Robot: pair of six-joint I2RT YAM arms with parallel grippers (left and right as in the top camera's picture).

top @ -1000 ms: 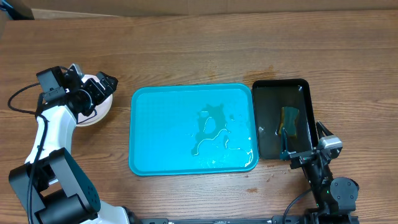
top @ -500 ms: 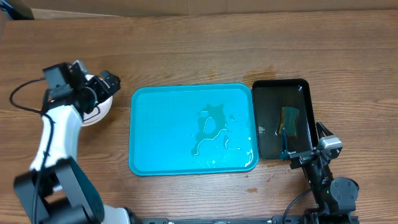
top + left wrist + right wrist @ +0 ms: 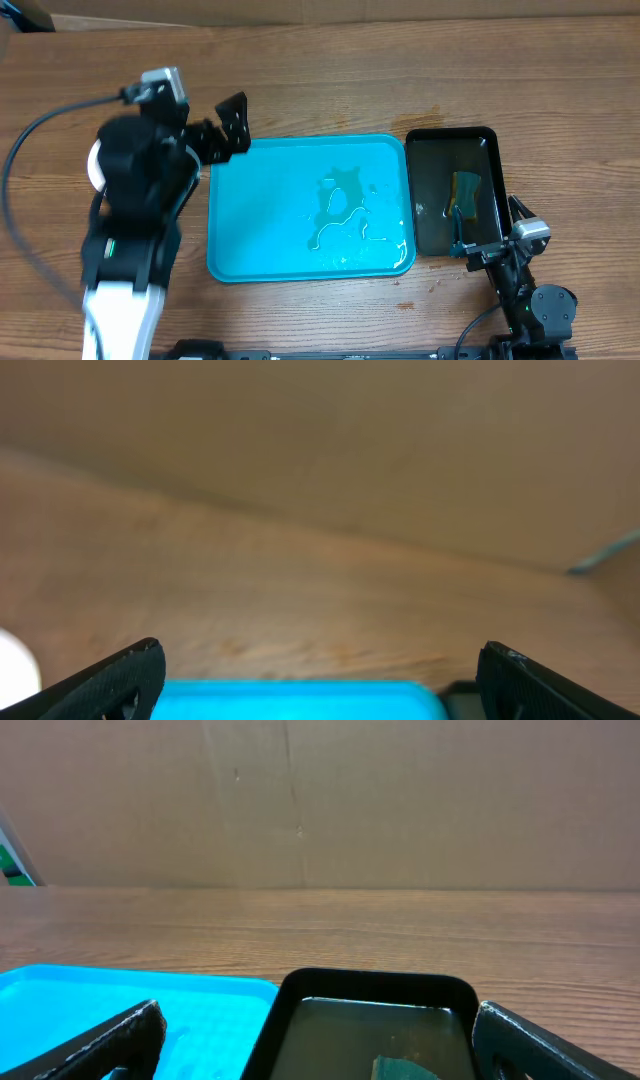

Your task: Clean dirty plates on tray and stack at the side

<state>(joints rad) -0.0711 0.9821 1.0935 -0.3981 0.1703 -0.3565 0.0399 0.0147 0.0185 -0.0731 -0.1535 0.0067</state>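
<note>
The turquoise tray [image 3: 260, 210] lies mid-table with a puddle of water [image 3: 345, 212] on it and no plate. The plates are almost wholly hidden under my raised left arm; only a white sliver [image 3: 94, 165] shows left of the tray, and a white blur [image 3: 12, 660] at the left edge of the left wrist view. My left gripper [image 3: 228, 124] is open and empty, high over the tray's far left corner; its wrist view [image 3: 320, 665] shows the tray's rim [image 3: 300, 700] below. My right gripper [image 3: 487, 232] [image 3: 320, 1020] is open and empty at the near end of the black tray.
A narrow black tray [image 3: 490, 140] [image 3: 300, 990] right of the turquoise tray holds murky water and a green-yellow sponge [image 3: 465, 192] [image 3: 400, 1070]. A cardboard wall [image 3: 400, 800] stands behind the table.
My left arm has lifted off the plates at the left and swung right and up, its gripper now over the tray's far left corner. The right arm has not moved.
</note>
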